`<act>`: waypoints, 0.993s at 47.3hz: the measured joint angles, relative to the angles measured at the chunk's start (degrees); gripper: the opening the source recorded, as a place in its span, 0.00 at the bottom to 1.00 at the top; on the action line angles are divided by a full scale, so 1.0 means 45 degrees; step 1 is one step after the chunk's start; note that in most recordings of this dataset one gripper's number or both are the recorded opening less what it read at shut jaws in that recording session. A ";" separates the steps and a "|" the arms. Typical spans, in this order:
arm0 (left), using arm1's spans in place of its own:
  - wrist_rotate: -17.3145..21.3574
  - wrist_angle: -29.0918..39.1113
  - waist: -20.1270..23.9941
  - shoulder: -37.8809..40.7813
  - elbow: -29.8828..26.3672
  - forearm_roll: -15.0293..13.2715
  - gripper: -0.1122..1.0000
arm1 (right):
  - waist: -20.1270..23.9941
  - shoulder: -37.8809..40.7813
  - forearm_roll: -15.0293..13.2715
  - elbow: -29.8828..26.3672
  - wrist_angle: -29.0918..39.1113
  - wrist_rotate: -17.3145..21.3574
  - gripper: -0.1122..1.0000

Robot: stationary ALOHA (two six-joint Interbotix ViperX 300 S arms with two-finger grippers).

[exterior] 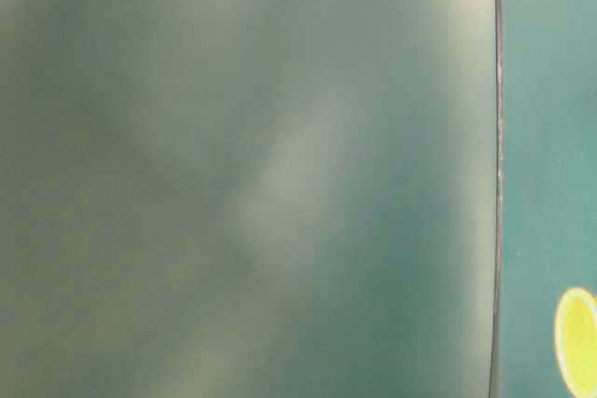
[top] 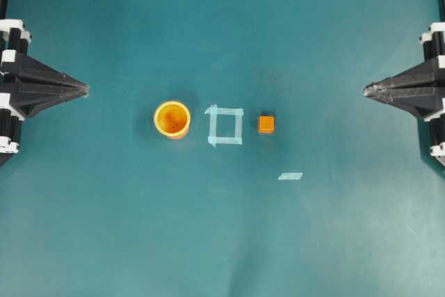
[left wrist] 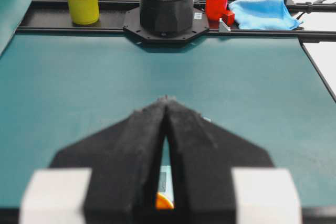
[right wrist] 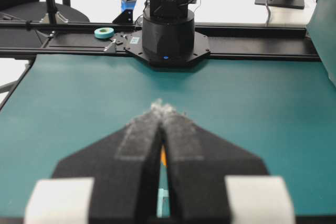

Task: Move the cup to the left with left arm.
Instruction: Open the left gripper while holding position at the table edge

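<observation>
Left pincer (top: 85,89) closed, empty, well apart from cup (top: 172,119). Best opened wide first, then brought over the rim, clear of tape square (top: 224,125).

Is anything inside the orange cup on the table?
From overhead, the cup stands upright and open. Its interior shows orange walls with a few small dark specks near the bottom; no object is evident. The table beneath it is covered.
</observation>
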 measured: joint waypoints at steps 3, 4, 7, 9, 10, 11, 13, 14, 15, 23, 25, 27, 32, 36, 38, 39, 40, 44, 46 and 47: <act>-0.0215 0.0195 -0.0020 0.0020 0.0000 0.0020 0.10 | 0.0000 0.0020 0.0000 0.0000 0.0000 0.0000 0.10; -0.0234 0.0293 -0.0039 0.0020 0.0020 0.0000 0.10 | 0.0000 0.0020 0.0000 0.0000 0.0020 0.0000 0.10; -0.0195 0.0508 -0.0059 0.0020 0.0000 0.0039 0.10 | 0.0000 0.0039 0.0000 -0.0039 0.0059 -0.0039 0.10; -0.0195 0.0566 -0.0059 0.0020 0.0000 0.0039 0.10 | 0.0000 0.0039 0.0000 -0.0078 0.0098 -0.0039 0.10; -0.0195 0.0605 -0.0078 0.0020 0.0000 0.0039 0.10 | 0.0000 0.0039 0.0000 -0.0098 0.0117 -0.0039 0.10; -0.0195 0.0605 -0.0078 0.0020 0.0000 0.0039 0.10 | 0.0000 0.0039 0.0000 -0.0117 0.0156 -0.0039 0.10; -0.0195 0.0645 -0.0078 0.0020 0.0000 0.0059 0.10 | 0.0000 0.0039 0.0000 -0.0137 0.0195 -0.0039 0.10; -0.0195 0.0645 -0.0078 0.0039 0.0000 0.0059 0.10 | 0.0000 0.0039 0.0000 -0.0137 0.0215 -0.0039 0.10; -0.0195 0.0645 -0.0059 0.0039 0.0000 0.0059 0.10 | 0.0000 0.0039 0.0000 -0.0137 0.0254 -0.0039 0.10; -0.0195 0.0664 -0.0078 0.0039 0.0000 0.0059 0.10 | 0.0000 0.0039 -0.0020 -0.0137 0.0293 -0.0039 0.10; -0.0195 0.0664 -0.0078 0.0020 0.0000 0.0059 0.10 | 0.0000 0.0039 0.0000 -0.0137 0.0293 -0.0039 0.10; -0.0195 0.0664 -0.0078 0.0039 0.0000 0.0059 0.10 | 0.0000 0.0039 0.0000 -0.0137 0.0293 -0.0020 0.10; -0.0195 0.0684 -0.0078 0.0039 0.0000 0.0059 0.10 | 0.0000 0.0039 0.0000 -0.0137 0.0313 -0.0020 0.10; -0.0195 0.0684 -0.0078 0.0039 0.0000 0.0059 0.11 | 0.0000 0.0039 0.0000 -0.0137 0.0293 -0.0020 0.10; -0.0195 0.0703 -0.0078 0.0039 0.0000 0.0059 0.13 | 0.0000 0.0039 0.0000 -0.0137 0.0293 -0.0020 0.10; -0.0195 0.0703 -0.0078 0.0039 0.0000 0.0059 0.14 | 0.0000 0.0039 0.0000 -0.0137 0.0313 -0.0020 0.10; -0.0195 0.0723 -0.0078 0.0039 0.0000 0.0059 0.17 | 0.0000 0.0039 0.0000 -0.0137 0.0293 -0.0020 0.10; -0.0215 0.0762 -0.0078 0.0039 0.0000 0.0059 0.27 | 0.0000 0.0020 0.0000 -0.0137 0.0313 -0.0039 0.10; -0.0195 0.0801 -0.0078 0.0039 0.0000 0.0059 0.34 | 0.0000 0.0039 0.0000 -0.0137 0.0293 -0.0020 0.10; -0.0195 0.0840 -0.0078 0.0039 0.0000 0.0059 0.37 | 0.0000 0.0039 0.0000 -0.0137 0.0293 -0.0020 0.10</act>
